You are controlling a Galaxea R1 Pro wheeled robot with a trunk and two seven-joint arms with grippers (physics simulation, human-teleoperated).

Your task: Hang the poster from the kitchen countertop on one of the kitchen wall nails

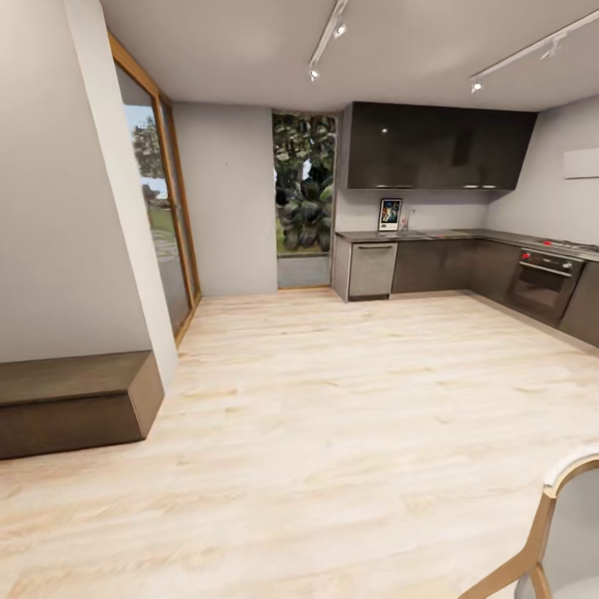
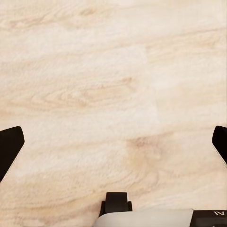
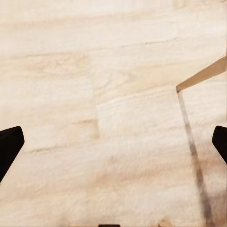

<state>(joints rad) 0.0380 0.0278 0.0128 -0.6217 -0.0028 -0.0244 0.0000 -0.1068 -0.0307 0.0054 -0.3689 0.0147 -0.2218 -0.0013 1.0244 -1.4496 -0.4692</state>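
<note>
Two grippers, left [image 2: 113,142] and right [image 3: 113,142], fingers spread wide apart and empty, both aimed at the pale wood floor [image 1: 333,433], likely carried low for travel. One poster [image 1: 389,214], far ahead of the fingers, propped upright against the wall on the kitchen countertop [image 1: 433,235] surface. One chair [image 1: 557,532], near the right fingers.

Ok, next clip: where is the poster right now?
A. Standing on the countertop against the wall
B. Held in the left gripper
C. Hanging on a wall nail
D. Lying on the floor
A. In the head view the poster stands upright on the far countertop, leaning on the wall under the dark upper cabinets. Both wrist views show open fingers over bare wooden floor, holding nothing.
</note>
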